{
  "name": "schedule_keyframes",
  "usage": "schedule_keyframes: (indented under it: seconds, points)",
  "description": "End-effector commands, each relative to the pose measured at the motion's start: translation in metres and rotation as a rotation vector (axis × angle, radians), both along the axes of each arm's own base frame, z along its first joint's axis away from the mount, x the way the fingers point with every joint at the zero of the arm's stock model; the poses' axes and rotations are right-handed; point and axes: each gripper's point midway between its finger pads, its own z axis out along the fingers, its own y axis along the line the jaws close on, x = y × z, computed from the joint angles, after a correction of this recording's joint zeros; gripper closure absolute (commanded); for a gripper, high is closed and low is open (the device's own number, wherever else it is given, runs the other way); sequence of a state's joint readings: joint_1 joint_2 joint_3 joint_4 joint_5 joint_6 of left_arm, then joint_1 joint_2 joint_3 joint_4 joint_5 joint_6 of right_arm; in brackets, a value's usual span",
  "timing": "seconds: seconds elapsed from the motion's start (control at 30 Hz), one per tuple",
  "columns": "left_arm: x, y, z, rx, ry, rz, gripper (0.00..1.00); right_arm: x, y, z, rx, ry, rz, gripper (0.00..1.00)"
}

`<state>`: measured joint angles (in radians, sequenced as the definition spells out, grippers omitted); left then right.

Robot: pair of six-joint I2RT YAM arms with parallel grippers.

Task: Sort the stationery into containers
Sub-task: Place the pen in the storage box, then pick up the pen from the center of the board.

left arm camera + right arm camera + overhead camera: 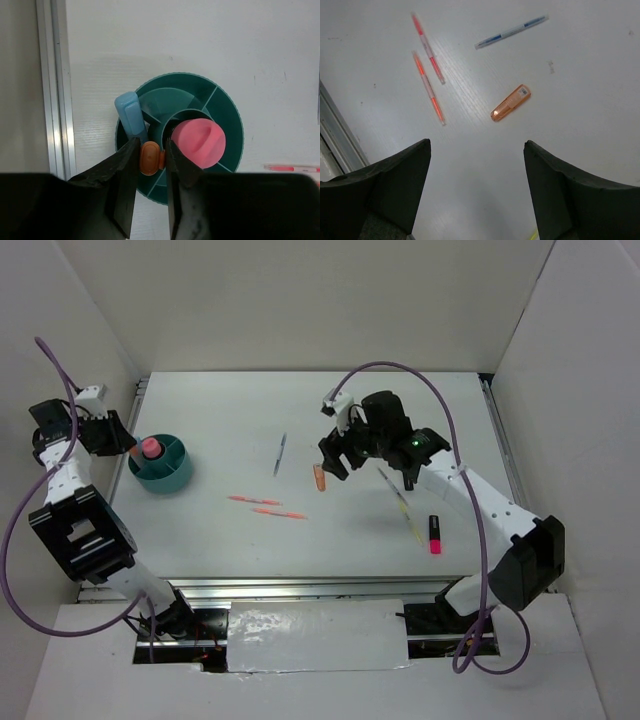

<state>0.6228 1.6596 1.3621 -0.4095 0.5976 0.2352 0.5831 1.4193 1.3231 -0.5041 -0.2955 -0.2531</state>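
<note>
The teal tub point(170, 478) stands at the far left, and the left wrist view shows its rim point(231, 112) and inner dividers. In it stand a pink-capped tube point(198, 143) and a blue highlighter point(130, 111). My left gripper point(152, 145) is opening around an orange marker point(149, 158), upright over a tub compartment. My right gripper point(338, 462) is open and empty above the table point(477, 150). Just ahead of it lies an orange highlighter point(510, 102), also in the top view point(319, 478).
Two orange-pink pens point(254, 500) point(281, 513) lie mid-table. A blue pen point(280, 453) lies behind them. A thin yellow pen point(402, 504) and a pink-and-black highlighter point(435, 534) lie under my right arm. White walls enclose the table. A metal rail point(55, 90) runs left of the tub.
</note>
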Motion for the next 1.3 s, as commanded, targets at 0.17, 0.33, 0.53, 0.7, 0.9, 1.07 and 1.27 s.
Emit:
schedule_keyframes:
  seconds: [0.17,0.33,0.53,0.7,0.9,1.07,1.27]
  points:
    - [0.002,-0.009,0.031,0.014,-0.111,-0.050,0.39,-0.011,0.061,-0.023,-0.028,0.065,0.199,0.43]
    - [-0.001,-0.023,0.056,0.029,-0.171,-0.088,0.38,-0.025,0.098,-0.054,-0.107,0.134,0.286,0.63]
    - [-0.011,-0.050,0.099,0.083,-0.270,-0.144,0.36,-0.042,0.125,-0.105,-0.269,0.193,0.340,0.69]
    - [-0.016,-0.077,0.122,0.104,-0.315,-0.204,0.28,-0.046,0.120,-0.151,-0.393,0.227,0.334,0.66]
    - [-0.025,-0.110,0.139,0.144,-0.369,-0.254,0.26,-0.040,0.118,-0.179,-0.464,0.240,0.327,0.66]
    - [-0.026,-0.122,0.139,0.151,-0.370,-0.275,0.26,-0.031,0.112,-0.194,-0.493,0.263,0.325,0.66]
    - [-0.026,-0.120,0.135,0.157,-0.363,-0.262,0.26,-0.035,0.105,-0.210,-0.529,0.281,0.344,0.67]
